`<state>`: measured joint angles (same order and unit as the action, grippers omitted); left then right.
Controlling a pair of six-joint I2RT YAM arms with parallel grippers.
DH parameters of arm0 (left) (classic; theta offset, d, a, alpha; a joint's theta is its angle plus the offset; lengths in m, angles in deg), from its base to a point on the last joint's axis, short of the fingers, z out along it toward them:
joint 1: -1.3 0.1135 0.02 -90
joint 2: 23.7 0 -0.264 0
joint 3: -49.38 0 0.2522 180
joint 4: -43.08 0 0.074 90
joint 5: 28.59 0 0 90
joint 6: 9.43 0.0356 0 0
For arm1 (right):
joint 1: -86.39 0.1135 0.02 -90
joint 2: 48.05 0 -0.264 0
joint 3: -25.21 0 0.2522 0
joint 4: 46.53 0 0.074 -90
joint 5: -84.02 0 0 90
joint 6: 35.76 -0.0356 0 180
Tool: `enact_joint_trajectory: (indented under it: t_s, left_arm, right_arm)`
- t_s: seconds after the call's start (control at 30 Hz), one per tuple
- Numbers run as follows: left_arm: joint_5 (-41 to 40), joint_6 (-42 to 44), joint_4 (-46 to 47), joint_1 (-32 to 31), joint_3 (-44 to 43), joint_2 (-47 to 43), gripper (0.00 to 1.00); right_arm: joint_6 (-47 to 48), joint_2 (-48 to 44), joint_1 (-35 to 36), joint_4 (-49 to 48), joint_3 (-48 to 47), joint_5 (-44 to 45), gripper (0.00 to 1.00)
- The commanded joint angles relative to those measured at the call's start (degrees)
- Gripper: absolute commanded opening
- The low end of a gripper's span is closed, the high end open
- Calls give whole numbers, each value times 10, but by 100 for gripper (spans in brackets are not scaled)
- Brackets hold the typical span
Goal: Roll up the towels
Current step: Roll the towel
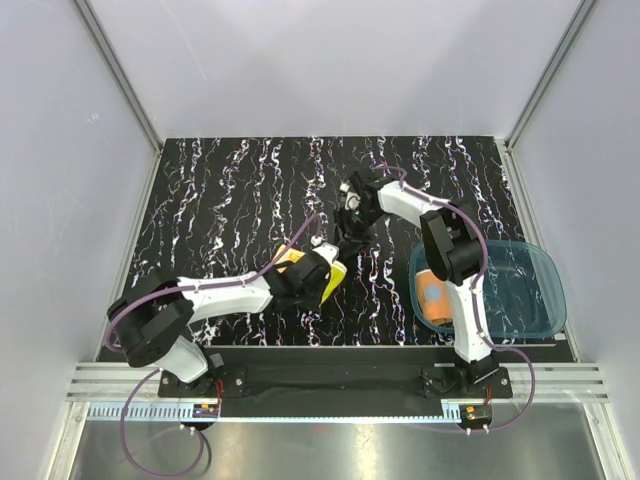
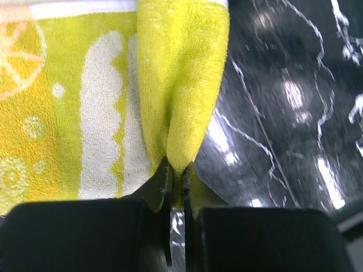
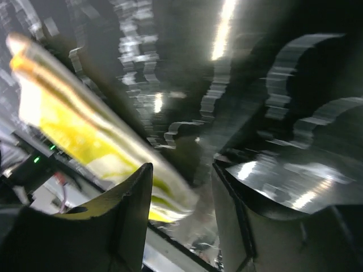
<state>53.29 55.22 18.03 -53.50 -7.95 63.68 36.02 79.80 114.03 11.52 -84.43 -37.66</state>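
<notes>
Pinched shut in the left fingers [image 2: 169,184]: a doubled fold of the yellow towel [image 2: 181,73], squeezed right at the tips. Spread to the left of that fold, the patterned rest of the cloth. Seen from above, held near the front middle of the worktop [image 1: 230,200]. Just beyond it, parted and with nothing between them, the right fingers [image 3: 136,192]; seemingly clear of the cloth, though blurred in the wrist view. Rolled up inside the blue tray [image 1: 545,300] at the right edge, the orange towel [image 1: 435,297], partly hidden behind the right arm.
</notes>
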Motion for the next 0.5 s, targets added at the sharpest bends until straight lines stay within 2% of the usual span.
enact_joint_trajectory:
  t_s: [0.0,0.17,0.47]
  left_arm:
    - [62,-8,19,-2,20,-35,0]
    - [126,-43,56,24,45,-73,0]
    - [260,-129,129,113,98,-122,0]
  right_arm:
    - [27,-50,-24,24,1,84,53]
    - [21,-108,-29,47,5,114,54]
    - [-5,-195,-29,36,74,94,55]
